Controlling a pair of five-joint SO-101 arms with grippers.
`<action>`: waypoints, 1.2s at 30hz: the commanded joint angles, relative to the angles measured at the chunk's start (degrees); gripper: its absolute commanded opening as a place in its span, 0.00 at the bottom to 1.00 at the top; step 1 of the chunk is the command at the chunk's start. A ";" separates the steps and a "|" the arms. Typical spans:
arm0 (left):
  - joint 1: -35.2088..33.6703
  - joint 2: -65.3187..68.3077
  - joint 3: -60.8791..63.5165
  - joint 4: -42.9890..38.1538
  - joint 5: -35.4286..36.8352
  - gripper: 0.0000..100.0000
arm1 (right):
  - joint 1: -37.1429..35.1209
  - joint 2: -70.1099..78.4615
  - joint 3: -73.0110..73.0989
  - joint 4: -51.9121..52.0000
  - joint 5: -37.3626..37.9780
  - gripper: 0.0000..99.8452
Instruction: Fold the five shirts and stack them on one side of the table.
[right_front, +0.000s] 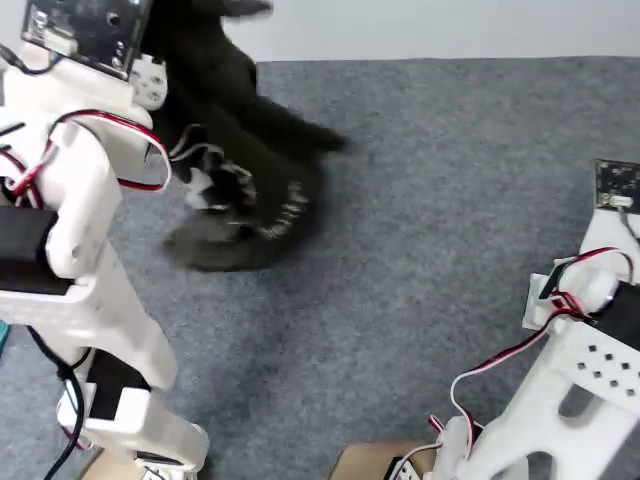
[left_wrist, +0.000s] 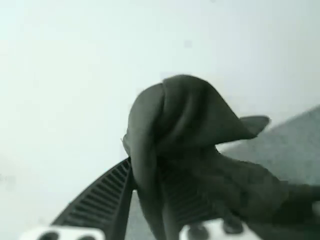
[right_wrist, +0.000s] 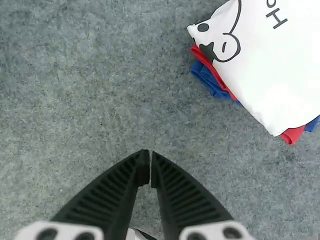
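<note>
Grey table (right_front: 450, 200) is carrying both arms at the near edge of the high view.

Left arm (right_front: 90, 250) is standing tall at the left, wrist raised toward the far edge. Right arm (right_front: 570, 390) is sitting low at the near right corner, bent over, well apart from the left.

Black shirt (right_front: 240, 170) is hanging from the left arm's raised end. Its upper part is lifted off the surface and its lower part, with pale print, is swinging in the air just beside the arm. In the left wrist view the cloth (left_wrist: 185, 130) is draping over the fingers in a hooded fold.

Stack (right_wrist: 265, 60) is lying on the table near the right arm's end: white shirt (right_wrist: 270, 65) with a black drawing on top, red shirt (right_wrist: 292, 135) under it, blue shirt (right_wrist: 205, 77) lowest, the edges of both peeking out.

Left gripper (left_wrist: 142, 180) is clenching the black shirt, cloth pinched between the ribbed fingers.

Right gripper (right_wrist: 150, 167) is pointing down over bare table beside the stack and apart from it. Its fingers are pressing together, tips meeting, nothing between them.
</note>
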 joint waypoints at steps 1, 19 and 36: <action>-2.64 -1.85 1.80 2.37 0.53 0.00 | -0.48 -1.45 -0.26 2.15 -0.35 0.01; -33.93 -1.32 70.55 -12.75 -12.48 0.00 | -22.99 -0.84 -0.26 2.07 -0.70 0.01; -56.35 -1.14 80.84 -25.23 -22.51 0.14 | -52.97 13.93 -0.88 -5.05 -0.70 0.09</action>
